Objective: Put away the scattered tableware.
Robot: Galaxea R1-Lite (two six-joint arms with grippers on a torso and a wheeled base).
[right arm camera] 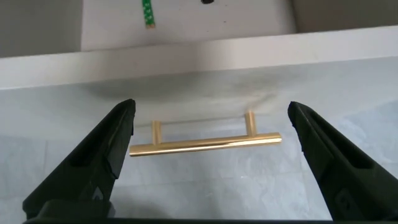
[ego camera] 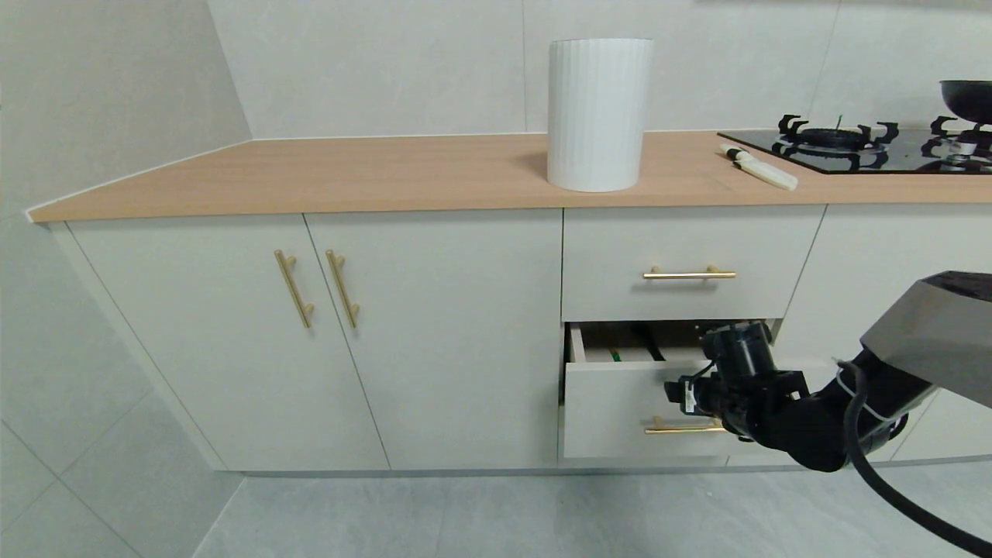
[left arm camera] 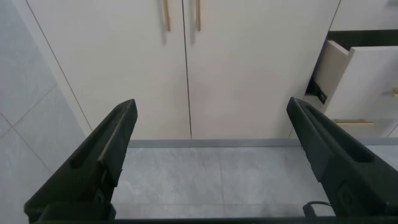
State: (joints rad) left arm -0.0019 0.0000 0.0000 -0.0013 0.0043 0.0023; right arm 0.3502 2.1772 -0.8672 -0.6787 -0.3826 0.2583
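Observation:
A lower drawer (ego camera: 620,403) stands partly pulled out, with a small green item (right arm camera: 148,12) lying inside it. My right gripper (right arm camera: 209,112) is open just in front of the drawer front. Its two fingers stand on either side of the gold handle (right arm camera: 205,143) without touching it. On the wooden counter (ego camera: 387,174) a white-handled utensil (ego camera: 758,165) lies beside the hob. My left gripper (left arm camera: 211,106) is open and holds nothing. It hangs low over the floor, facing the double cabinet doors (left arm camera: 186,62).
A tall white ribbed canister (ego camera: 597,112) stands mid-counter. A black gas hob (ego camera: 852,147) with a dark pan (ego camera: 969,97) is at the right. The upper drawer (ego camera: 690,260) is closed. The grey tiled floor (ego camera: 387,511) is open to the left.

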